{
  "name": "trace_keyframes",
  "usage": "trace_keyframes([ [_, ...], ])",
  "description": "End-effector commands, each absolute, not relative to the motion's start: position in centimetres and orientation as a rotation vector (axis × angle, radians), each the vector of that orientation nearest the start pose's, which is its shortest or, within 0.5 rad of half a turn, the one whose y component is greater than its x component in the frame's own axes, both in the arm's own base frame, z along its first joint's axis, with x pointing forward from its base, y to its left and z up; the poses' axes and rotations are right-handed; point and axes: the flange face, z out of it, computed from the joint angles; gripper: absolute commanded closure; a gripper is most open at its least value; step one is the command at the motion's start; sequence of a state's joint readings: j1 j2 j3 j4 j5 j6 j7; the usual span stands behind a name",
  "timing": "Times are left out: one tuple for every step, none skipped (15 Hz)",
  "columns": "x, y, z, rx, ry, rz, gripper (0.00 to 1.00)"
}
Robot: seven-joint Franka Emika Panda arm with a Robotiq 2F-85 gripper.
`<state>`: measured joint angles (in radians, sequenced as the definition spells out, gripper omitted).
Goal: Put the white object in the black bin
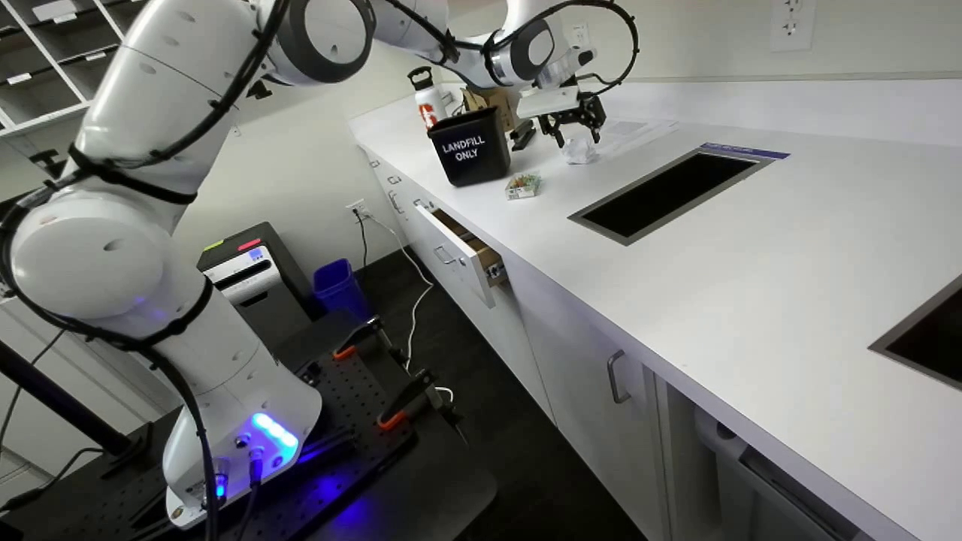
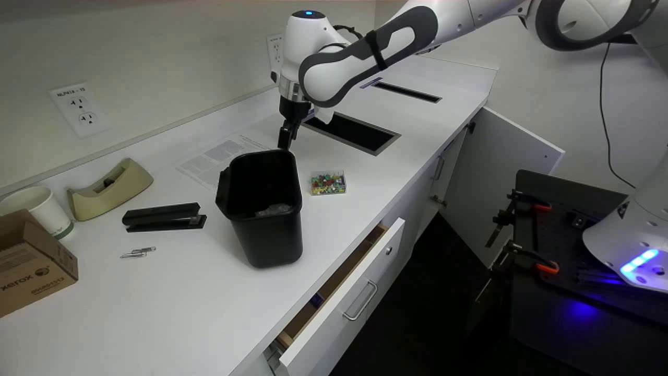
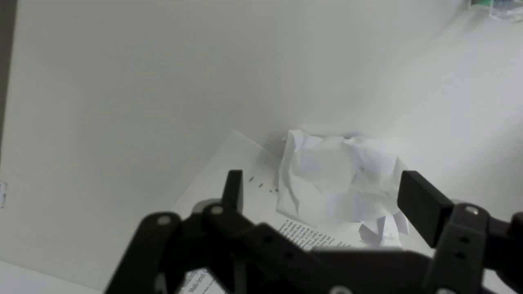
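The white object is a crumpled white paper (image 3: 339, 175) on the counter, partly over a printed sheet (image 3: 310, 237). It also shows in an exterior view (image 1: 579, 152); in an exterior view it is hidden behind the bin and gripper. My gripper (image 3: 320, 179) is open, with its fingers apart on either side of the paper in the wrist view. In both exterior views the gripper (image 1: 578, 140) (image 2: 285, 142) points down, close above the counter. The black bin (image 1: 470, 154) (image 2: 269, 240) stands upright, marked "LANDFILL ONLY", with something translucent inside.
A clear box of coloured pins (image 1: 523, 185) (image 2: 328, 184) lies near the bin. A stapler (image 2: 164, 216), tape dispenser (image 2: 109, 190), cup (image 2: 42, 209) and cardboard box (image 2: 39, 261) stand beyond it. A dark counter cut-out (image 1: 669, 197) is near the gripper. A drawer (image 2: 342, 297) is open below.
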<state>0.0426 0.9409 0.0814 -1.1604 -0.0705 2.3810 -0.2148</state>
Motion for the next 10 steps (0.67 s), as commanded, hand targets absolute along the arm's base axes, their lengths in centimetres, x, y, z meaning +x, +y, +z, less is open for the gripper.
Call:
trace_keyframes([
  [80.0, 7.8, 24.9, -3.072, -0.560, -0.409, 0.31],
  [80.1, 7.8, 24.8, -3.071, -0.558, -0.406, 0.40],
  [80.3, 7.8, 24.7, -3.069, -0.559, -0.404, 0.47],
  [80.4, 7.8, 24.7, -3.071, -0.558, -0.401, 0.54],
  [80.5, 7.8, 24.7, -3.070, -0.556, -0.400, 0.62],
  [80.6, 7.7, 24.7, -3.069, -0.552, -0.399, 0.69],
  [80.7, 7.6, 24.7, -3.070, -0.550, -0.399, 0.78],
  [80.8, 7.6, 24.7, -3.071, -0.547, -0.397, 0.85],
  [80.9, 7.6, 24.7, -3.072, -0.545, -0.396, 0.93],
  [81.0, 7.6, 24.7, -3.073, -0.543, -0.397, 0.98],
])
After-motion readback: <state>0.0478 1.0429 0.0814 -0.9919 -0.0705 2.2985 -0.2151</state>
